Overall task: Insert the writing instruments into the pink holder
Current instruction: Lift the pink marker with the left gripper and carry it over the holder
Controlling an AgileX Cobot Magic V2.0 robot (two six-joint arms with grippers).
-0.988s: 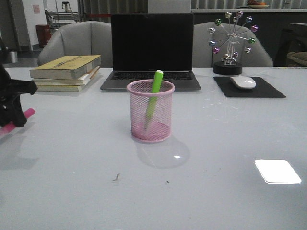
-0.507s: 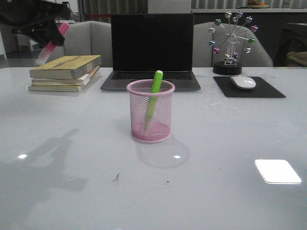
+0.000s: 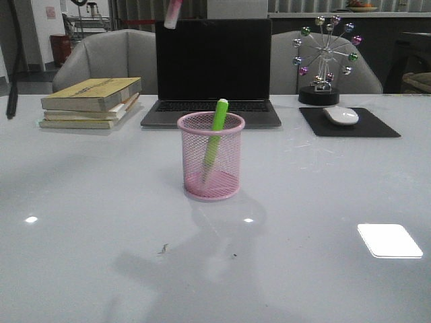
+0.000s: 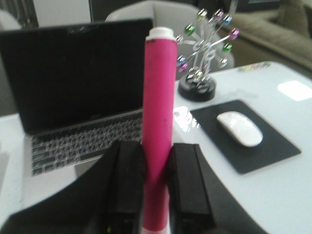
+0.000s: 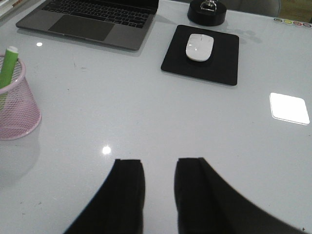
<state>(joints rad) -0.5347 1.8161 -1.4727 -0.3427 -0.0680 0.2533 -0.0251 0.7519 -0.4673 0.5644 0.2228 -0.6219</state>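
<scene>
1. The right gripper [image 5: 159, 187] hangs over the bare white table [image 3: 323, 202], close to the robot. Its two black fingers [image 5: 127, 190] are spread a little, and nothing is between them.
2. The pink holder [image 3: 211, 156] stands up straight in the middle of the table.
3. The green pen [image 3: 215, 138] is inside the holder. It leans, and its whitish tip pokes out above the rim.
4. Behind the holder sits an open laptop [image 3: 213, 70] with a dark screen.
5. A stack of books [image 3: 92, 101] lies to the left of the laptop. A white mouse [image 3: 341, 115] on a black mouse pad [image 3: 350, 124] lies to the right.
6. The left gripper [image 4: 156, 187] is pinching the pink pen [image 4: 159, 141] between its fingers [image 4: 127, 187], whitish end pointing away.
7. In the front view, only that pen's end shows at the top edge, high above the laptop.
8. A toy wheel with shiny balls [image 3: 328, 59] stands far back on the right.
</scene>
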